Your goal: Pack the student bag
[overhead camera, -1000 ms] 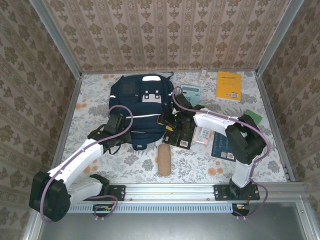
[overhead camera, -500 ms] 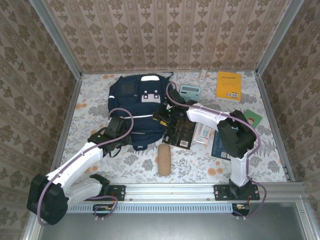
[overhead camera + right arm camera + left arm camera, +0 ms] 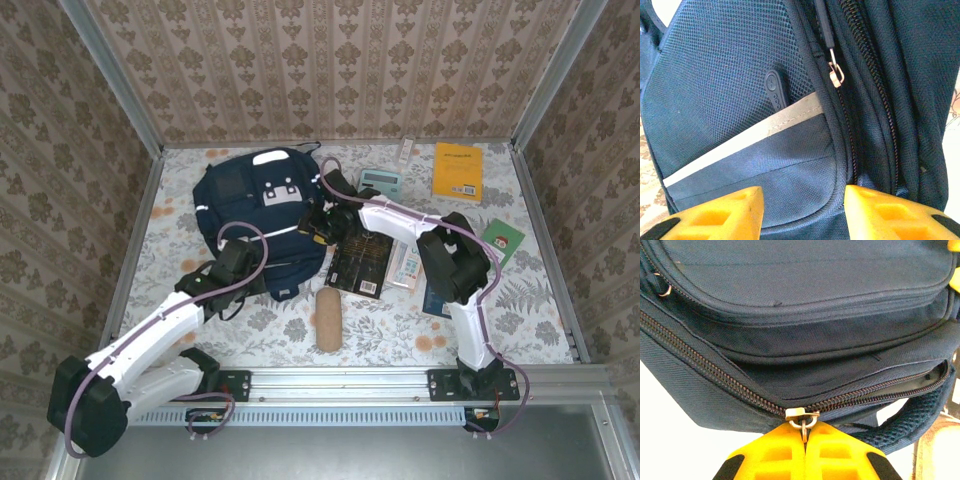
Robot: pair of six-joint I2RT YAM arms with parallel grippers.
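**Left gripper on the zip**

Left gripper (image 3: 805, 436) pinched tight on the zipper pull (image 3: 803, 416) of the student bag (image 3: 245, 200), left of centre on the table (image 3: 400, 330). Right gripper (image 3: 802, 197) half-open astride its side, seemingly bracing. Opening step: next, drag that pull along its track.

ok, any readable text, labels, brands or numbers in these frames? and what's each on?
No text is legible enough to quote.
Yellow book: dark print on the cover, too small to read.
Dark book: cover print blurred.
Calculator: keys and display too small to read.
Student bag: no lettering visible, including in the wrist views.
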